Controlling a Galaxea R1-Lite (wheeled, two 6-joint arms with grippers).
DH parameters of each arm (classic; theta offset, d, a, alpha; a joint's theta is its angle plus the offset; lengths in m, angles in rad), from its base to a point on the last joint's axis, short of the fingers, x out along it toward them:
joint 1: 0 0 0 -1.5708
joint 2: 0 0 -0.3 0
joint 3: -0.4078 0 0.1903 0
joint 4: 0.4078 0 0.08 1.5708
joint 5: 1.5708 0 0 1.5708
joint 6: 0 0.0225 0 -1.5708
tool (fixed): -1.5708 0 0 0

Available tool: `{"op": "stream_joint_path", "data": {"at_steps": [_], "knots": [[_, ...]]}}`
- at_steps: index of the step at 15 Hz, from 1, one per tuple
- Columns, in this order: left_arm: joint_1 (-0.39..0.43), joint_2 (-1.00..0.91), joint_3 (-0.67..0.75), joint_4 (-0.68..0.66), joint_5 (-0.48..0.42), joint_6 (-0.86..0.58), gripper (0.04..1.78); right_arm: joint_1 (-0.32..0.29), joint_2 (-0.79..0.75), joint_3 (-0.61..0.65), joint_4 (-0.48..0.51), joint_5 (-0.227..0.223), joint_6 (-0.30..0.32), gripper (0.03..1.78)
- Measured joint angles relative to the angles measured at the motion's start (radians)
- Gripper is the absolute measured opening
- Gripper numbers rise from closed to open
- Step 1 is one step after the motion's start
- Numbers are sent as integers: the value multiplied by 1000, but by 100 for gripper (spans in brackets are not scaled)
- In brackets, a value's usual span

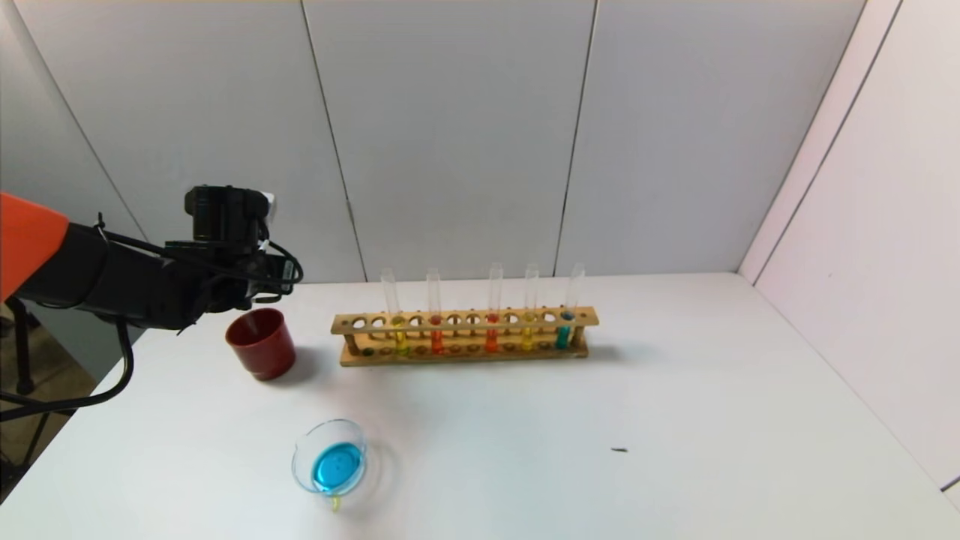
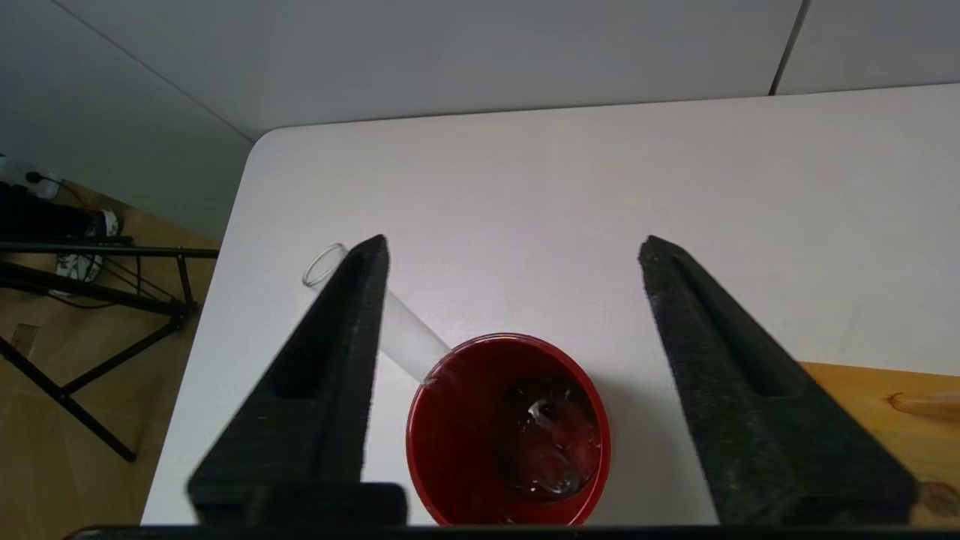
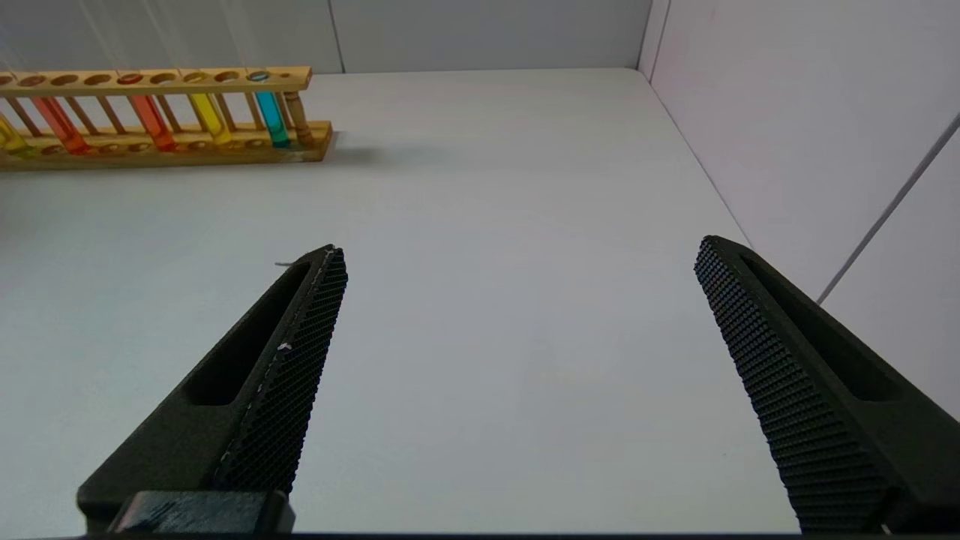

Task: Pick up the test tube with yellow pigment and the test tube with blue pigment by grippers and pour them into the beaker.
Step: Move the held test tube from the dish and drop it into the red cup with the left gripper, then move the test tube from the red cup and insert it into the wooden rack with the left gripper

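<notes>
My left gripper (image 2: 515,247) hangs open over a dark red cup (image 1: 260,343), nothing between its fingers. An empty clear tube (image 2: 405,341) leans in the cup (image 2: 450,435), its mouth sticking out past one finger. In the wooden rack (image 1: 465,352) stand two test tubes with yellow pigment (image 1: 401,341) (image 1: 528,337) and one test tube with blue pigment (image 1: 562,334), at the rack's right end. The beaker (image 1: 330,465), near the table's front, holds blue liquid. My right gripper (image 3: 521,251) is open over bare table, with the rack (image 3: 150,79) far off and the blue tube (image 3: 271,116) at its near end.
Two orange-red tubes (image 1: 436,337) (image 1: 492,337) also stand in the rack. A small dark speck (image 1: 619,450) lies on the white table at the right. Grey walls close the back and the right side. The table's left edge drops to the floor by the cup.
</notes>
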Motion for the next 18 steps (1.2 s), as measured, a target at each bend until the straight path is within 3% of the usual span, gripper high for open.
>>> {"op": "stream_joint_path", "data": {"at_steps": [2,5,8,13,18], "knots": [[-6,-22,19,0,0,1,146,0,0,0,0,0,0,170],[-26,-84,70,-1,1,-4,171,0,0,0,0,0,0,170],[-91,-151,161,-49,13,-34,175,0,0,0,0,0,0,170],[-237,-214,333,-287,125,-147,175,0,0,0,0,0,0,170],[-302,-224,437,-372,135,-216,175,0,0,0,0,0,0,170]]}}
